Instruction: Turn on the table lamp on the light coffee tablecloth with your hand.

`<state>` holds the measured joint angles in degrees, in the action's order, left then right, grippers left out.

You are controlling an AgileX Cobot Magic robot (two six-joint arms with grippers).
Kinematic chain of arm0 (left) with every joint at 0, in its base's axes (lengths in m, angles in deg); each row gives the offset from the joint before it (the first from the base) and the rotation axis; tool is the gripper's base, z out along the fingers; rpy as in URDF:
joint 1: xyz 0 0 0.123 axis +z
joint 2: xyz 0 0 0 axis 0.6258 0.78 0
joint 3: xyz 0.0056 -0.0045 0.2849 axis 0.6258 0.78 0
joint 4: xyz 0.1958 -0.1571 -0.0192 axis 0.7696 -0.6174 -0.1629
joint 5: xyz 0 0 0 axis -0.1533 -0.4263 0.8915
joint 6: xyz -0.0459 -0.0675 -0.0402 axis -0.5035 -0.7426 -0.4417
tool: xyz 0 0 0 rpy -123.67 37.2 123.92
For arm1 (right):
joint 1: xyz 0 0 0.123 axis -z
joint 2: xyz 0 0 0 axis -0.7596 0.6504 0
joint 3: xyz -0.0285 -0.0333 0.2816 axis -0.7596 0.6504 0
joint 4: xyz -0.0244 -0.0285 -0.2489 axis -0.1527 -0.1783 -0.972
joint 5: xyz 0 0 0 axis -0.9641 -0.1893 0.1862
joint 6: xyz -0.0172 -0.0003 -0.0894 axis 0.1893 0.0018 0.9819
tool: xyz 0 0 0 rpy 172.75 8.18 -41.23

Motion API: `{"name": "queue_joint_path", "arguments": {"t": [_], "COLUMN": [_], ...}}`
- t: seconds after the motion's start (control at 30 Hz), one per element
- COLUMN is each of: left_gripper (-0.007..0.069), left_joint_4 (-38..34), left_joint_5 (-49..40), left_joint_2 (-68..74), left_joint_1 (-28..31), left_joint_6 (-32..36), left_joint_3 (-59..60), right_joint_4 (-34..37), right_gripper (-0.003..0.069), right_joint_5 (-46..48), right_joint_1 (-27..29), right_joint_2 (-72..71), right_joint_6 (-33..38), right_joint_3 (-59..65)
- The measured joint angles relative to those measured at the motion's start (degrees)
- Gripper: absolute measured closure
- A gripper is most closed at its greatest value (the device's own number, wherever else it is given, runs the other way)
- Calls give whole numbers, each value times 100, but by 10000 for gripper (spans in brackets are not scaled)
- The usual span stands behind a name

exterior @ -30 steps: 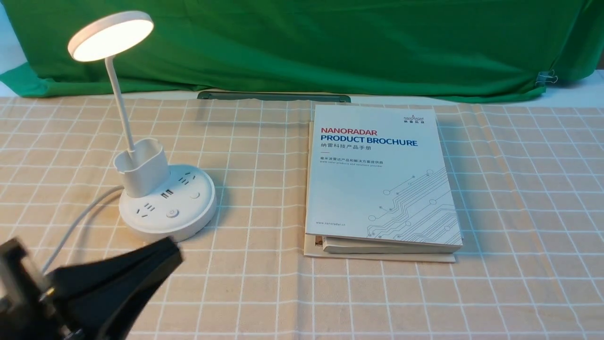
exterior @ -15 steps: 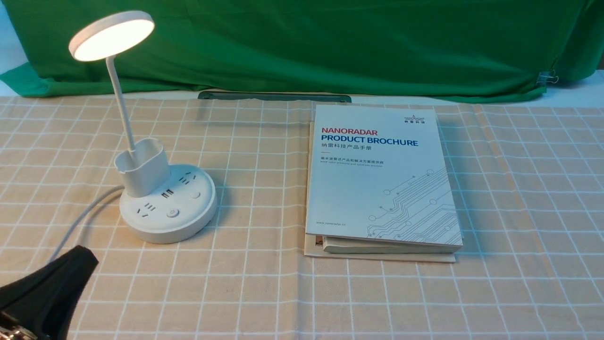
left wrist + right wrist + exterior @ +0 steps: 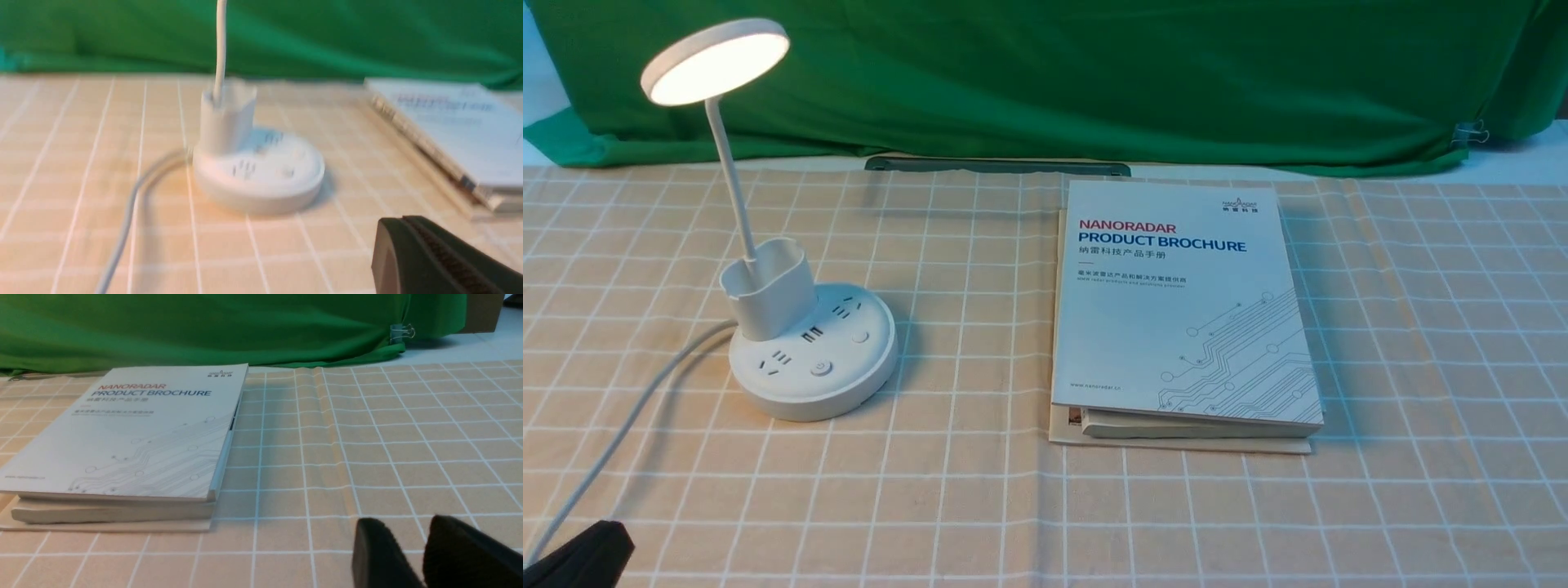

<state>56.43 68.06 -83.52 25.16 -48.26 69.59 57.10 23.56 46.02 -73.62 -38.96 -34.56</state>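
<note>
The lamp stands on the left part of the tan checked cloth. Its round head is lit and tilted on the thin neck, with the pen cup at the back of the base and the buttons on the near side. Its cord leaves the base on the left and runs across the cloth to the near left corner. There the tip of the left gripper just shows, near the cord and well apart from the base. The left wrist view shows only one dark finger plainly, but the gripper is shut. A brochure lies flat to the lamp's right, on a thin stack of papers. The right gripper sits low over bare cloth near the brochure — fingers partly apart, nothing held.
</note>
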Motion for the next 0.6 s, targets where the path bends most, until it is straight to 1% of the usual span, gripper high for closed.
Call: {"name": "queue_joint_path", "arguments": {"t": [0.13, 0.27, 0.43, 0.6], "left_gripper": [623, 623, 623, 623], "left_joint_4": [-72, -96, -96, -96], "left_joint_5": [-84, -103, -103, -103], "left_joint_2": [-11, -21, -29, -29], "left_joint_1": [13, 38, 350, 470], "left_joint_6": [106, 43, -56, -56], "left_joint_3": [0, 0, 0, 0], "right_joint_4": [0, 0, 0, 0], "right_gripper": [419, 419, 419, 419], "right_joint_5": [0, 0, 0, 0], "right_joint_1": [0, 0, 0, 0], "right_joint_2": [0, 0, 0, 0], "right_joint_6": [0, 0, 0, 0], "right_joint_3": [0, 0, 0, 0]}}
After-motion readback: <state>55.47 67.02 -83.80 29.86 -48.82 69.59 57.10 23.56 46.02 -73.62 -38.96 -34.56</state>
